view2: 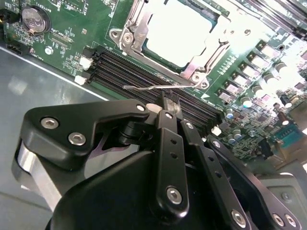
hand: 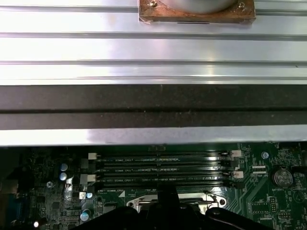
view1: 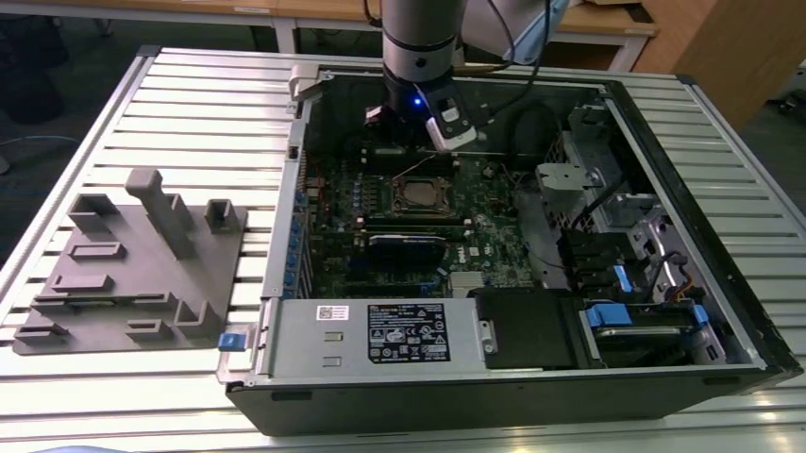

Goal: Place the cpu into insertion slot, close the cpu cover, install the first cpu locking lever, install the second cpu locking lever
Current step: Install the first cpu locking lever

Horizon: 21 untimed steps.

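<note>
The cpu (view2: 180,28) lies flat in the insertion slot (view1: 400,185), its pale top glaring in the second wrist view. The cpu cover (view2: 130,29), a silver frame, lies down around it. A thin wire locking lever (view2: 139,87) sticks out beside the socket, over the memory slots. My gripper (view2: 168,99) is shut, its black fingertips right at this lever; they do not pinch it. In the exterior view the gripper (view1: 413,151) hangs just behind the socket inside the open case. The first wrist view has the dark fingers (hand: 168,203) over the socket's rim (hand: 139,205).
Long black memory slots (view2: 144,72) run beside the socket. A coin battery (view2: 34,18) sits on the green board. A black card (view1: 406,247), the power supply (view1: 377,330) and drive bays (view1: 629,311) crowd the case. A grey fixture (view1: 139,264) lies on the exterior view's left.
</note>
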### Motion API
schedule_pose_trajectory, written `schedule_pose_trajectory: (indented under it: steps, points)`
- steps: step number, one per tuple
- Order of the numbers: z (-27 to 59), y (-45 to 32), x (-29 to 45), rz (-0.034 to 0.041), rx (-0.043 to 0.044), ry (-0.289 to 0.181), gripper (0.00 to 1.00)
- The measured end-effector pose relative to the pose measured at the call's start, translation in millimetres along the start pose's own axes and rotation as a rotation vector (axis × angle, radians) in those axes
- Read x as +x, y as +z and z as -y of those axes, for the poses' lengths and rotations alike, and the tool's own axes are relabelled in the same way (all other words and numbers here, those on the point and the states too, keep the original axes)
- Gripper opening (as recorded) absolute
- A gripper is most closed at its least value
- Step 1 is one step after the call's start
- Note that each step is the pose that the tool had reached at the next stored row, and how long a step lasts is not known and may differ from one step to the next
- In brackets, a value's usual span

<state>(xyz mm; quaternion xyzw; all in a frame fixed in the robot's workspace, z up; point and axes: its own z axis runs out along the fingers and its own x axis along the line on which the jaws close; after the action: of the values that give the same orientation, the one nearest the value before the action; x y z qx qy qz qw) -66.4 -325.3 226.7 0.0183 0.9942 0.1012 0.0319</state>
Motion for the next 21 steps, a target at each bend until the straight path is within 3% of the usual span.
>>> schedule_pose_trajectory:
  steps: [21]
  points:
    - [-0.7,7.4,-4.9,0.0,0.0,0.0,0.1]
